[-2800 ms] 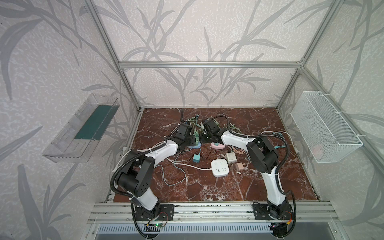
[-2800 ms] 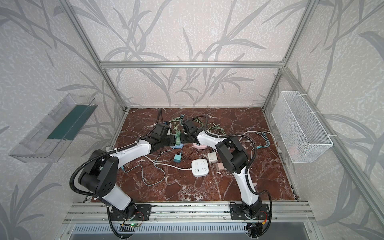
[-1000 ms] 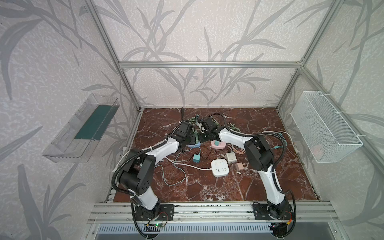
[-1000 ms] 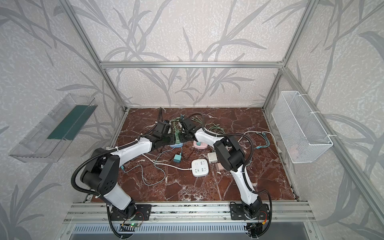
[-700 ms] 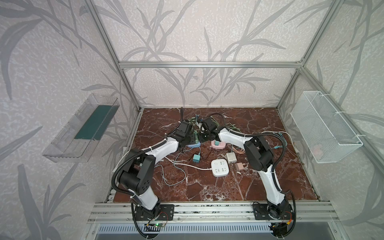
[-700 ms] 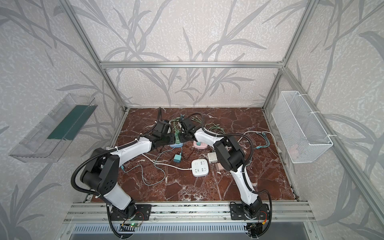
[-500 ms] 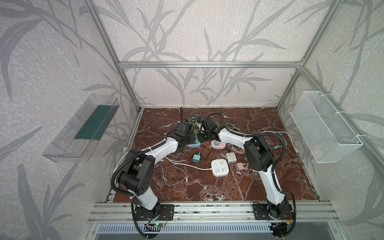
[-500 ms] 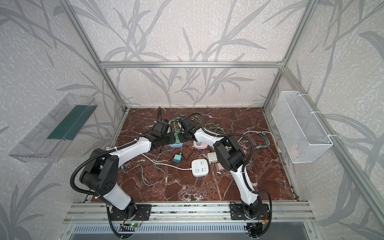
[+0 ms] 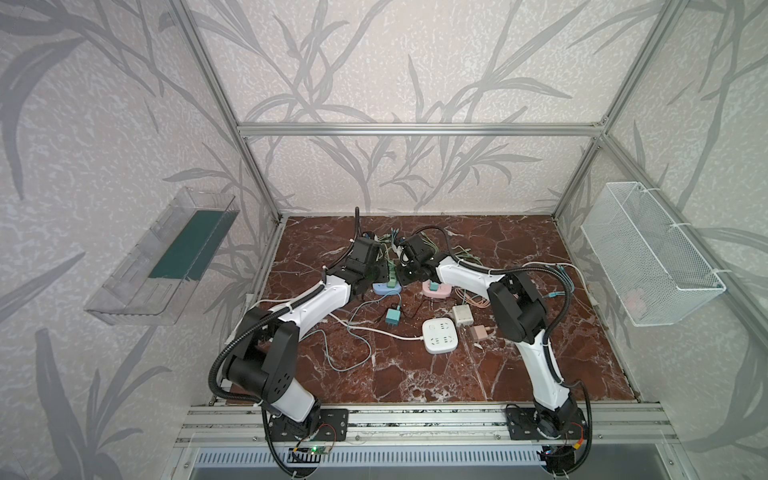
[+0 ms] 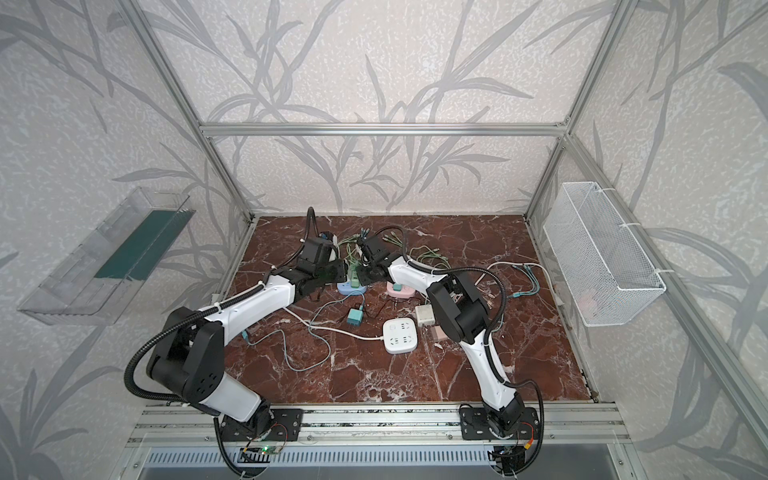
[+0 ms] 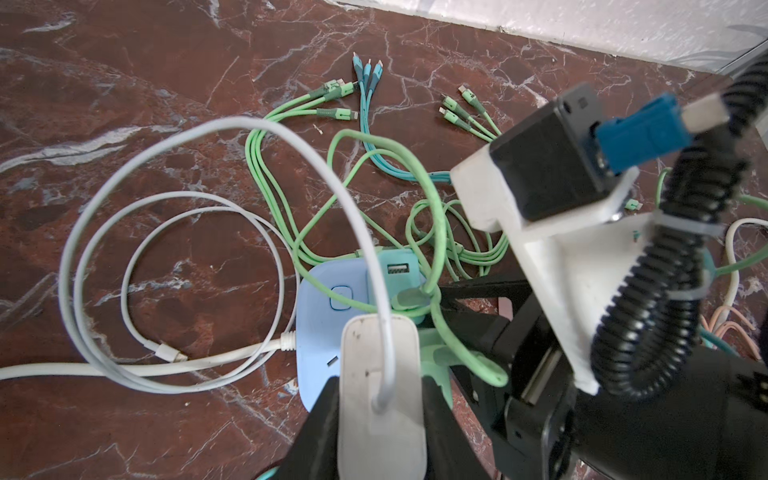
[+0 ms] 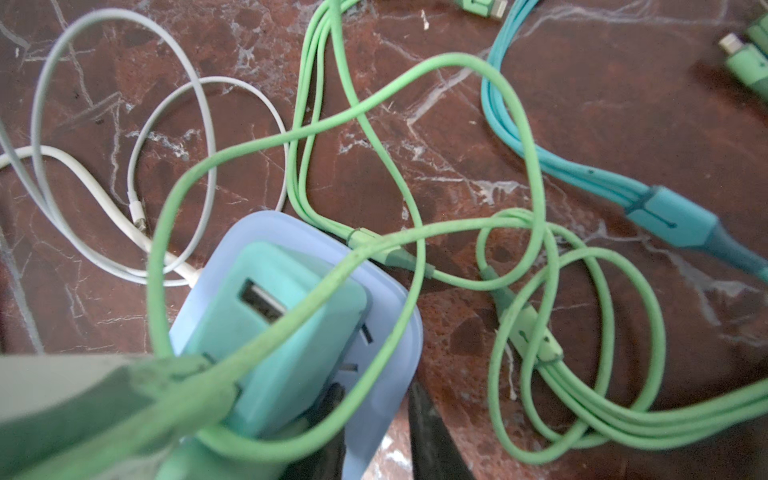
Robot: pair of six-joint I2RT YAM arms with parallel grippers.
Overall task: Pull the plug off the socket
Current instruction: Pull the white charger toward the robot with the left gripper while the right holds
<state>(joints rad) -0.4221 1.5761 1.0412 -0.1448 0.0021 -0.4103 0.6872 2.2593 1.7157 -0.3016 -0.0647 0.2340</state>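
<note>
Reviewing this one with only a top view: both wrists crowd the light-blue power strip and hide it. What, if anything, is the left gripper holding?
Observer: The left wrist view shows the left gripper shut on a white charger.
Operator: Is any plug seated in the strip?
Observer: Yes, in the right wrist view a teal charger sits in the light-blue power strip, its visible USB port empty.
Operator: And the other arm?
Observer: The right gripper is shut, its fingers down at the strip's corner; whether they pinch it, I cannot tell.
</note>
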